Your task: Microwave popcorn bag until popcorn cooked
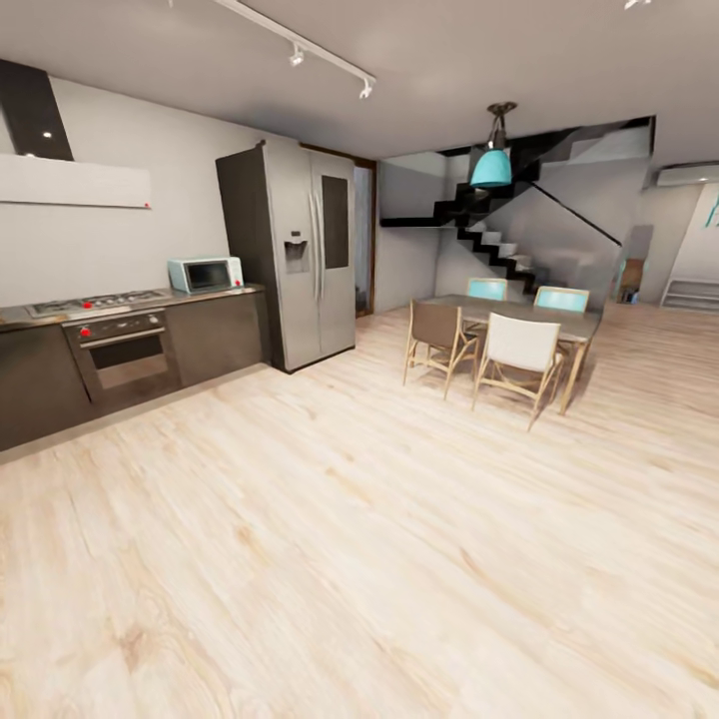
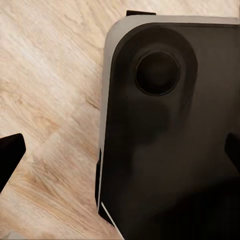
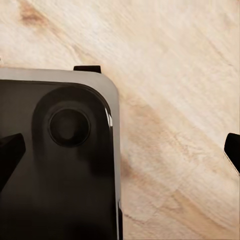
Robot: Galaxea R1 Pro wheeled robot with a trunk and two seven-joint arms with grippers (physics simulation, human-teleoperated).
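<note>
Robot in transit across wood floor point(image 1: 399, 559); microwave point(image 1: 206, 274) sits at 10 o'clock on the surface point(image 1: 215, 293) beside the fridge point(image 1: 300, 250), popcorn bag too small to spot. Left end effector point(image 2: 120, 150) and right end effector point(image 3: 120, 150) hang spread open over the robot base point(image 2: 165, 150), parked for driving, holding nothing.

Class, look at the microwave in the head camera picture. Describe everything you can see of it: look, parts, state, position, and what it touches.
The microwave is a small, boxy, pale blue-white unit standing upright on the grey countertop. Its front has a dark glass door, apparently shut, and a lighter control panel on the right with small red marks; the knobs are too small to make out. It sits between the gas hob and the tall steel fridge, with the wall behind it. Whether anything is inside cannot be told.
</note>
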